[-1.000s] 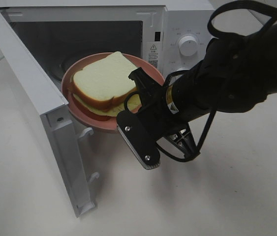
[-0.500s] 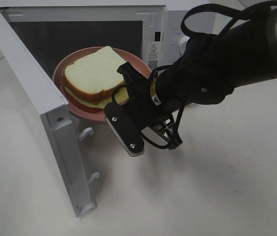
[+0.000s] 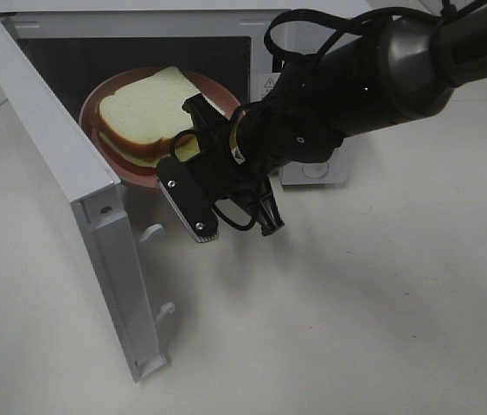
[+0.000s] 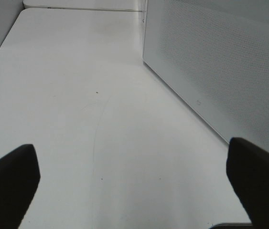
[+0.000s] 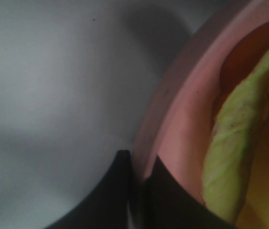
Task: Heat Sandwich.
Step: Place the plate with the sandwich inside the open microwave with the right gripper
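Observation:
The sandwich (image 3: 144,108), white bread with tan crust and a yellow-green filling, lies on a round pink plate (image 3: 215,89) held at the mouth of the open microwave (image 3: 139,35). My right gripper (image 3: 193,137) is shut on the plate's near rim. In the right wrist view its black fingers (image 5: 124,181) pinch the pink rim (image 5: 172,109), with the filling (image 5: 234,143) just beyond. My left gripper (image 4: 134,167) is open and empty over the white table (image 4: 77,95); it does not show in the exterior view.
The microwave door (image 3: 61,164) stands swung open to the left, reaching toward the table's front. Its perforated panel (image 4: 220,71) fills one side of the left wrist view. My black right arm (image 3: 355,78) covers the microwave's control panel.
My right arm has carried the plate with the sandwich left and back, from in front of the microwave toward its opening. The left gripper has not changed.

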`<state>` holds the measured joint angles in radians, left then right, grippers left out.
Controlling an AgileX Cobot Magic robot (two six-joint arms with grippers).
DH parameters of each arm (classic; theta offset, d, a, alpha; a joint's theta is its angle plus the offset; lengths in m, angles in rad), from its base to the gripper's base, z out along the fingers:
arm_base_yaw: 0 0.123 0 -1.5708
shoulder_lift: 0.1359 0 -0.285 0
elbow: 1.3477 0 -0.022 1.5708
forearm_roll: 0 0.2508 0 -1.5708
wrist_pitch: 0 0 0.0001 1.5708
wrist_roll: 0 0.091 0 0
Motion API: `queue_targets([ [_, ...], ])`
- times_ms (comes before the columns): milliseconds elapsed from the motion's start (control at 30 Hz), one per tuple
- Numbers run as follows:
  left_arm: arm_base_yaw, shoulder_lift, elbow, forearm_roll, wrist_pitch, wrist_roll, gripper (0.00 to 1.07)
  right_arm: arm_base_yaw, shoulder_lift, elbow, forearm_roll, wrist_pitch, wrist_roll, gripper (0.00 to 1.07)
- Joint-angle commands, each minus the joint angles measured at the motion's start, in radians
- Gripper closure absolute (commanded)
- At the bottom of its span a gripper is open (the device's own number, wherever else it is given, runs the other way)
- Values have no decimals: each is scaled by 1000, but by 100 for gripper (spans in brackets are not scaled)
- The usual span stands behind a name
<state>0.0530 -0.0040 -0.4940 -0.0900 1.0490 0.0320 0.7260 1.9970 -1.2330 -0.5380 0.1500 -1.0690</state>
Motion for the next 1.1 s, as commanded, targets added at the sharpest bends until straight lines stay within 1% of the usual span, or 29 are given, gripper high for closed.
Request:
queue_targets([
  [33,0,-23,3,5,-14,-2,4,-17,14,-53,-13,-36,17,107],
  [67,0,-23,3,7,-14,-2,4,-17,34,-82,-19,-32,20,107],
  [100,0,-23,3,7,-14,-2,4,-17,34,-82,-19,-32,20,107],
  [200,0,-23,3,14,-14,-2,4,-28,67,-132,-20,-28,26,107],
  [233,0,-23,3,17,-14,-3,4,-28,90,-164,-20,-28,34,107],
  [267,0,-23,3,17,-14,-3,4,-28,90,-164,-20,-28,34,107],
  [367,0,-23,3,25,-14,-3,4,-28,125,-223,-20,-28,54,107],
  [400,0,-23,3,25,-14,-3,4,-28,125,-223,-20,-28,54,107],
  [500,0,-23,3,31,-14,-3,4,-31,160,-273,-20,-28,61,107],
  [567,0,-23,3,32,-14,-3,4,-38,169,-281,-20,-30,64,107],
  [833,0,-23,3,32,-14,-3,4,-51,228,-373,-21,-40,108,107],
  [1100,0,-23,3,33,-14,-3,4,-72,267,-410,-24,-79,157,107],
])
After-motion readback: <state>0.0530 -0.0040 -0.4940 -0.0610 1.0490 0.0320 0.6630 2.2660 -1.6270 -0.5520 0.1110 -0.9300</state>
